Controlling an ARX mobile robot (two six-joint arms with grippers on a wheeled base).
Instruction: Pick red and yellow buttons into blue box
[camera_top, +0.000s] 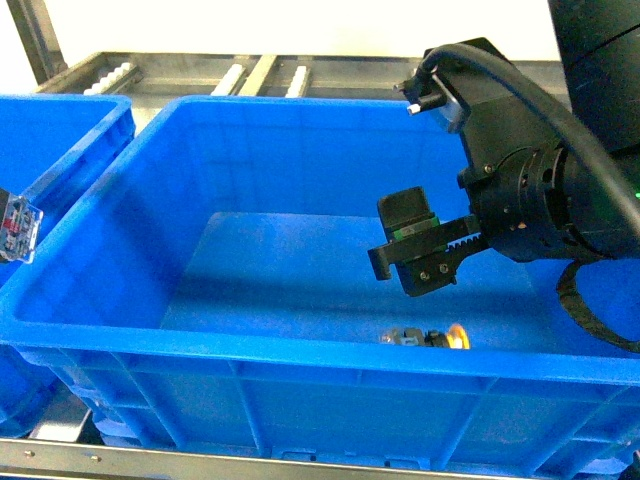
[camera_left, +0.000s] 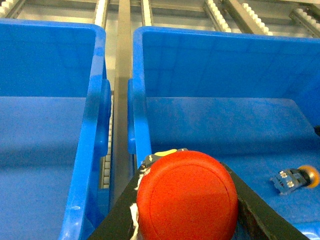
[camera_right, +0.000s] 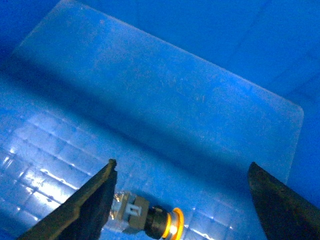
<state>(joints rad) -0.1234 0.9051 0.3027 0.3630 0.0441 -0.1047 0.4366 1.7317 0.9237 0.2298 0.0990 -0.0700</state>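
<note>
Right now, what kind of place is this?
Probably a warehouse or factory sorting line: deep blue plastic bins stand side by side on a metal roller conveyor, and a yellow push-button switch lies in one.

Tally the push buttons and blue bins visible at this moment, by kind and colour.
Yellow button: 1
Red button: 1
Blue box: 1
Other blue bin: 1
Total: 4

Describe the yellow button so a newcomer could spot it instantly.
Start at the big blue box in the middle of the head view. On its floor by the near wall, below the open right pincer, lies the yellow button on its side, the only loose item inside.
</note>
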